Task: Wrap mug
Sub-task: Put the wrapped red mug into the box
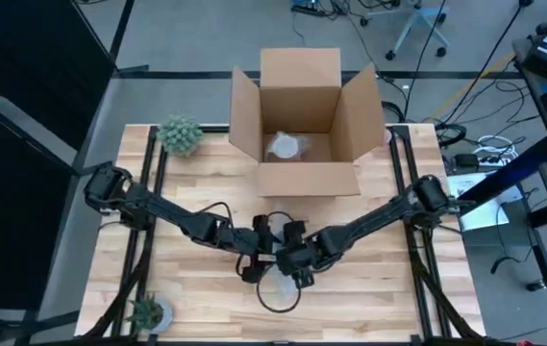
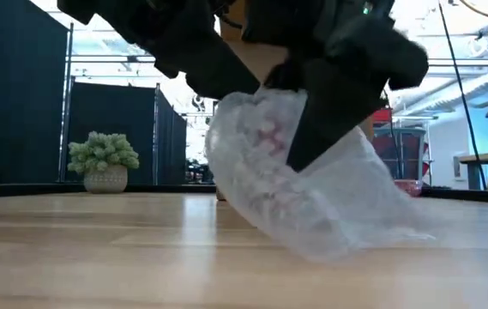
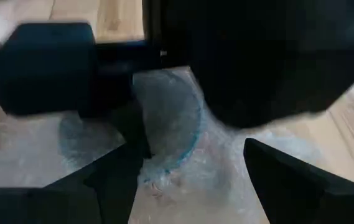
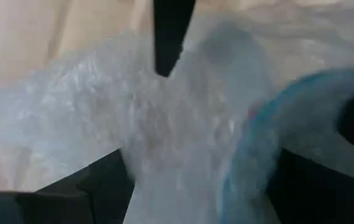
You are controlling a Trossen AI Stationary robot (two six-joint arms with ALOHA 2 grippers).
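The mug (image 3: 175,144), glass-like with a blue rim (image 4: 259,144), lies inside a sheet of bubble wrap (image 2: 304,184) at the middle of the table's near half. The bundle stands tilted, and its lower end (image 2: 325,247) rests on the wood. My right gripper (image 4: 198,180) is closed on the bundle from the right. My left gripper (image 3: 189,177) is open just left of it, with a finger on either side of the wrap in front of the mug's mouth. In the high view both grippers (image 1: 278,252) meet over the bundle. My right gripper holds the wrapped mug with the wrap-covered side (image 4: 183,134) filling the gap between its two fingers (image 4: 93,186). The fingers slant down from the table's right, one lying across the bundle's front (image 2: 329,120). The bundle's top is raised and tilted, its lower end on the table. My left gripper: whether its fingers touch the wrap, I cannot tell.
An open cardboard box (image 1: 302,125) stands at the table's far middle with a wrapped item (image 1: 285,146) inside. A potted plant (image 1: 179,135) is at the far left, another (image 1: 148,310) at the near left corner. A black cable loop (image 1: 278,298) lies near the bundle.
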